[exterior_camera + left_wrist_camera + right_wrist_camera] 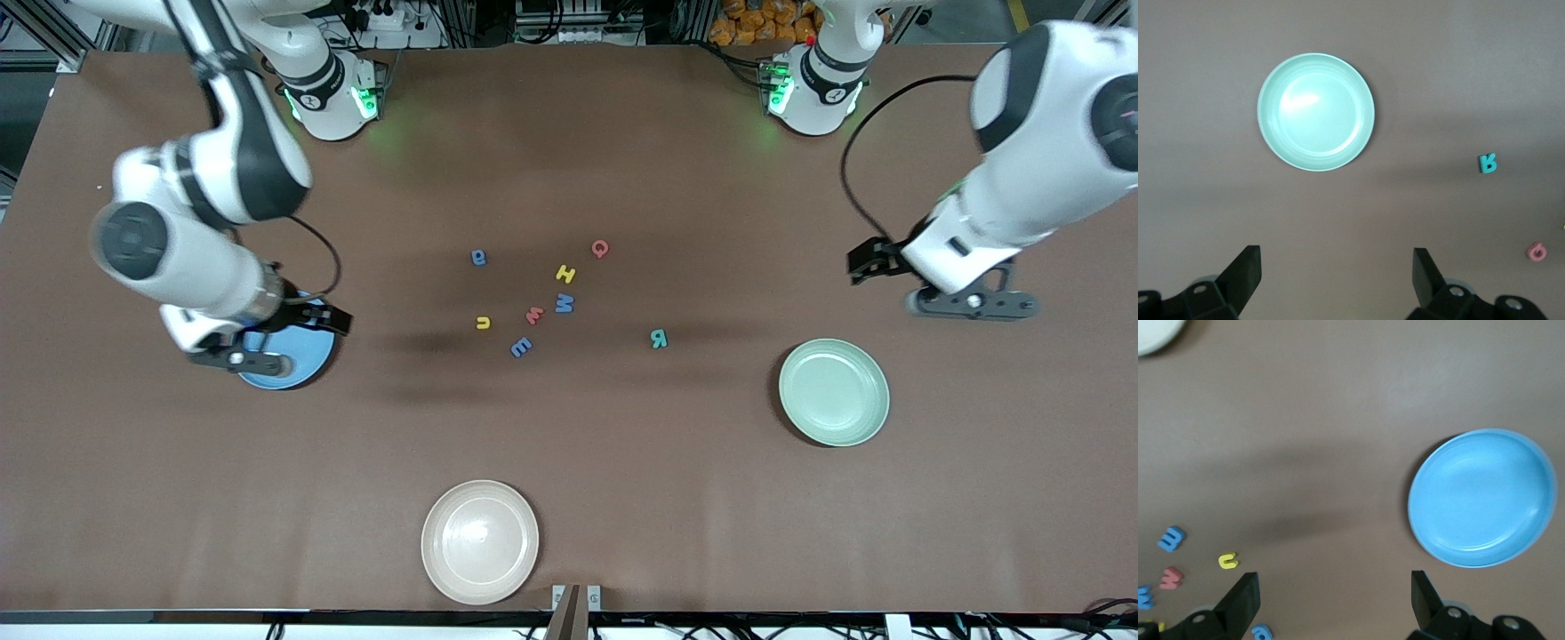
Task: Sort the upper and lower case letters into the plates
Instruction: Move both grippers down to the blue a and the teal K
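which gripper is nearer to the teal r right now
Left. The left gripper hangs open above the table by the pale green plate, toward the left arm's end from the teal R. The right gripper, also open, is over the blue plate, farther away.

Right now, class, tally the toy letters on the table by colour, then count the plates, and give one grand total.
Blue letters: 3, a, M, m
Red letters: 2, Q, w
Yellow letters: 2, H, u
Teal letters: 1, R
Plates: 3, blue plate, pale green plate, cream-white plate
Total: 11
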Controlling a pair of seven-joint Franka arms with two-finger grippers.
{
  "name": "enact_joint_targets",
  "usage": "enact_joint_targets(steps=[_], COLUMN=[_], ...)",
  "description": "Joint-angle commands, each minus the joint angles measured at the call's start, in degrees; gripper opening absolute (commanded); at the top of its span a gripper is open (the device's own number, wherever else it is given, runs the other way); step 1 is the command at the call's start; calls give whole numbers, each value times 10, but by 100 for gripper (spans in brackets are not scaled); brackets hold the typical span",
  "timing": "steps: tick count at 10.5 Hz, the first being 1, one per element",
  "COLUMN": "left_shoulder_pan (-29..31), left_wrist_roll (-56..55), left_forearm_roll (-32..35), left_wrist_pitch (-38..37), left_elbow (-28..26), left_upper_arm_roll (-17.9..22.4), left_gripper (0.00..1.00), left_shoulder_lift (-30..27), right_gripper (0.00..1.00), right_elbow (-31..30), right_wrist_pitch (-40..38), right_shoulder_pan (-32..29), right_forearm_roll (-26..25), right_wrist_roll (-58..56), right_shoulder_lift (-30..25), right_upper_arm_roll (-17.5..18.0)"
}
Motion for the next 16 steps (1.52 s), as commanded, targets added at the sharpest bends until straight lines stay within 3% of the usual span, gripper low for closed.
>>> enact_joint_targets(steps=[1, 6, 8, 11, 13, 16], left_shoulder_pan=[-18, -117, -161, -180, -192, -199], left_wrist_roll=[-113, -393, -491, -524, -537, -539], left_forearm_roll=[-5, 51, 101, 110, 117, 187], left_wrist_pitch=[36, 140, 168, 226, 255, 283], left_elbow=[-23, -50, -47, -44, -44, -44], left_upper_arm_roll=[-28, -35, -36, -35, -35, -36], left_gripper=[100, 100, 100, 100, 100, 99], left_shoulder_lift=[10, 101, 145, 192, 214, 253], right_gripper=[100, 100, 100, 100, 100, 98], right_elbow=[-88, -116, -162, -224, -242, -290], right_wrist_pitch=[88, 111, 178, 292, 309, 384], right_shoulder_pan=[32, 125, 165, 214, 235, 258], right_forearm_roll=[27, 70, 70, 76, 76, 76], right_wrist_roll=[22, 49, 50, 79, 79, 79], right_shoulder_lift=[-7, 46, 51, 52, 52, 52], right_upper_arm_roll=[-3, -2, -2, -2, -2, -2])
